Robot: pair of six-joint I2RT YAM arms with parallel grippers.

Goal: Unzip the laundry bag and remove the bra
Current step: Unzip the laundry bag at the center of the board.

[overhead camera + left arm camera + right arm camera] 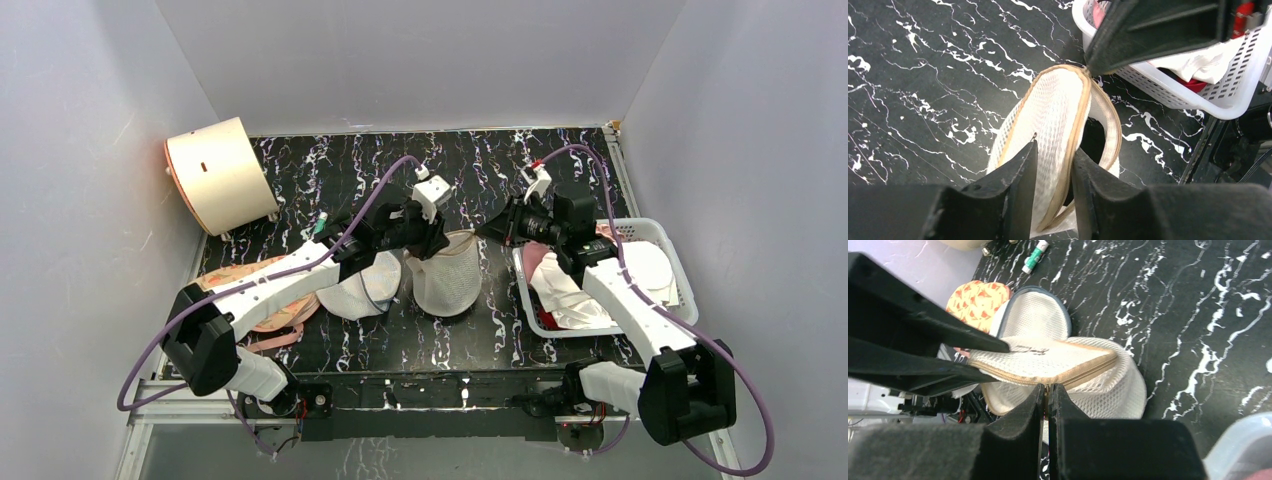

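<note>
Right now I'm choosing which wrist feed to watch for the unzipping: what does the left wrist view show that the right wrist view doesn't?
Only left wrist: the dark gap where the bag has opened, and white cloth in the basket. Only right wrist: the drawing on the bag's face, a peach bra, a white dome bag, a green-capped tube. Both: the bag and its tan zip, the table, the left gripper astride the lid, the right gripper pinched on the zip.
</note>
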